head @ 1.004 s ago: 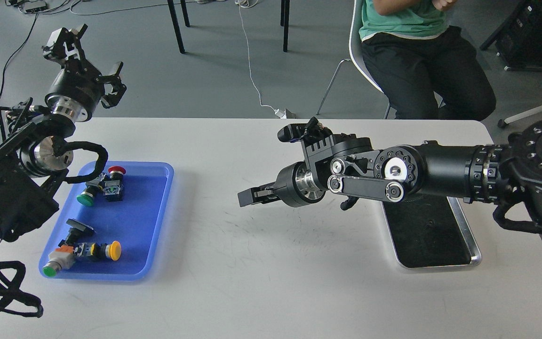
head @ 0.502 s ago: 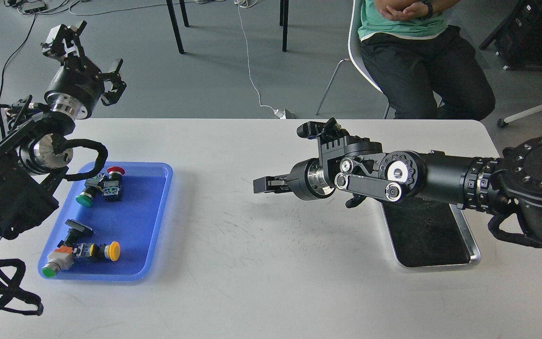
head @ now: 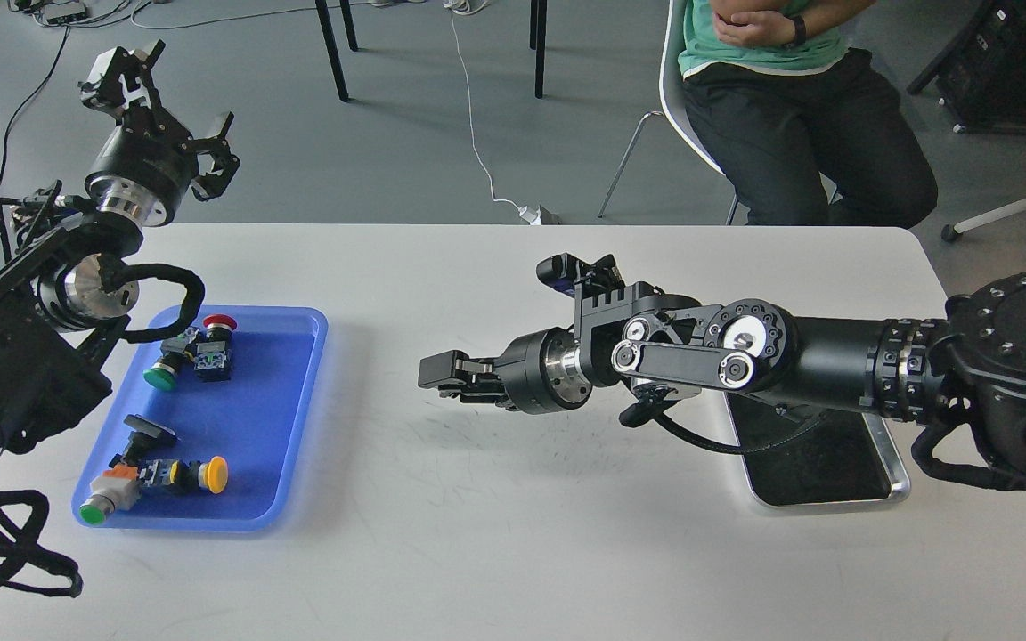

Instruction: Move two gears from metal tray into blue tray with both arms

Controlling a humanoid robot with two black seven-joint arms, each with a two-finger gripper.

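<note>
The blue tray (head: 250, 418) lies at the table's left and holds several push-button switches. The metal tray (head: 894, 481) lies at the right, largely covered by my right arm. I make out no gears in its dark inside or anywhere else. My right gripper (head: 435, 374) reaches left over the bare table between the trays, a good way short of the blue tray. Its fingers lie close together, and I cannot see anything between them. My left gripper (head: 170, 111) is raised beyond the table's far left edge, behind the blue tray, with its fingers spread and empty.
In the blue tray lie switches with a red cap (head: 221, 322), green caps (head: 159, 377) and a yellow cap (head: 217, 474). A seated person (head: 798, 107) is behind the table's far right. A white cable (head: 477, 151) runs over the floor.
My right gripper has moved left and a little down, toward the blue tray, after drawing back to the right half a second ago. My left arm has not moved.
</note>
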